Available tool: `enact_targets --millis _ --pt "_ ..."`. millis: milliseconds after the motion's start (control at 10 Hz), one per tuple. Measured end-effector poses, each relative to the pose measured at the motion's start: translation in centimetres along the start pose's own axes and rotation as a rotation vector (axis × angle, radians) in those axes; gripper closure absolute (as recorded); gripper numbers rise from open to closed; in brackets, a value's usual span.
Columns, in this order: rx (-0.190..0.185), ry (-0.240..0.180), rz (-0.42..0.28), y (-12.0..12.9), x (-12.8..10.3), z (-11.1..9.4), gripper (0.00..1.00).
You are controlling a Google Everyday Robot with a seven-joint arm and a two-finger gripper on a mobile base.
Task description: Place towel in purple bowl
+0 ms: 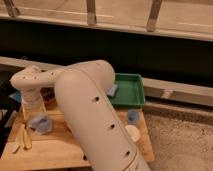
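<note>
Found gripper (37, 115) at lower left, pointing down right on top of towel (42, 125) lying on table (60, 150), grip part open; noted bowl (49, 93) just above-right of both, suggesting 1 short carry up-frame.

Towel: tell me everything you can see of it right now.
The towel is a pale blue, soft-looking cloth bunched into a crumpled lump, not spread flat. It sits low over the left part of the wooden table; it rests there. The gripper is directly above it, at its top, at the end of the white arm. Yellow bananas lie apart from it, nearer the camera.
</note>
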Motion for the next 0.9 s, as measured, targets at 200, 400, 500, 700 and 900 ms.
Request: enact_targets --millis 200,400,500,700,900 --pt "0.045 0.000 0.035 -2.2 -0.2 -0.3 0.35" --pt "0.050 0.011 0.060 -3.4 -0.3 0.3 0.35" --pt "0.041 0.021 0.076 -4.2 -0.3 0.9 0.35" --pt "0.014 0.036 0.087 -4.7 -0.4 2.2 0.35" --pt "-0.012 0.047 0.089 -4.5 -0.4 2.9 0.35"
